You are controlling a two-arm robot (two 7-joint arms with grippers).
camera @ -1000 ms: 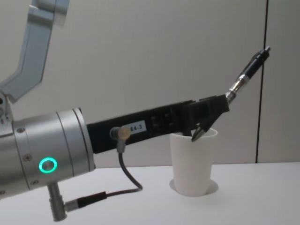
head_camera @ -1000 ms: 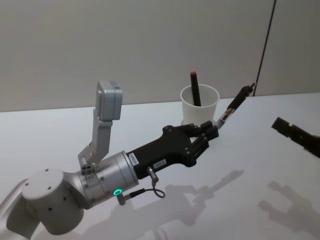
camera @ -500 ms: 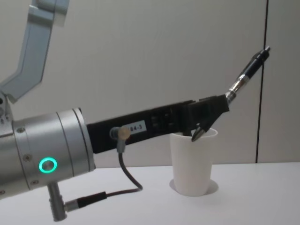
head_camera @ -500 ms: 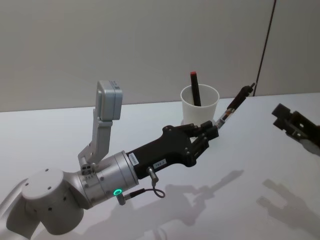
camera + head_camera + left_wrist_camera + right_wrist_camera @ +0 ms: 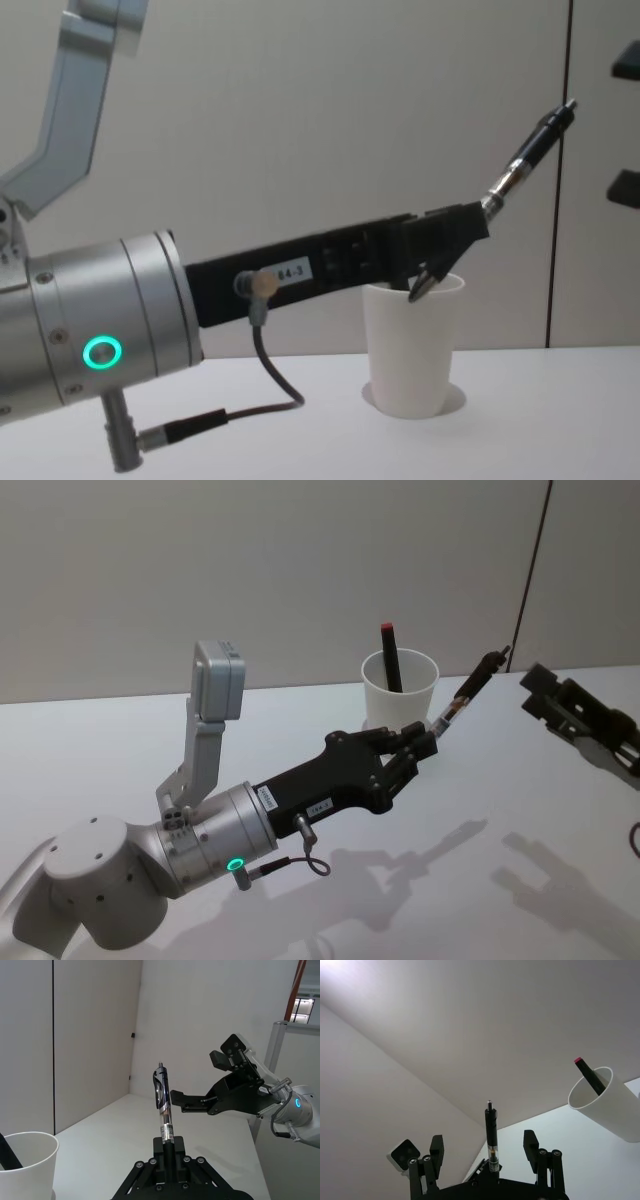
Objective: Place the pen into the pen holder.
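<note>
1. While clamped tight on the pen (image 5: 470, 692), centre frame: left pincer (image 5: 425, 738), pen slanting up right of the cup (image 5: 405, 708).
2. On the worktop (image 5: 520, 810), upper centre: cup, red-tipped marker (image 5: 388, 660) inside.
3. Right edge: right pincer (image 5: 540, 695), spread open, empty.

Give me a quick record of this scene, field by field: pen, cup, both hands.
pen: held by the left hand, tilted upward, not in the cup
cup: upright on the table, a red-tipped pen already inside
left hand: shut on the pen, near the cup
right hand: open, raised off to the right, empty
</note>
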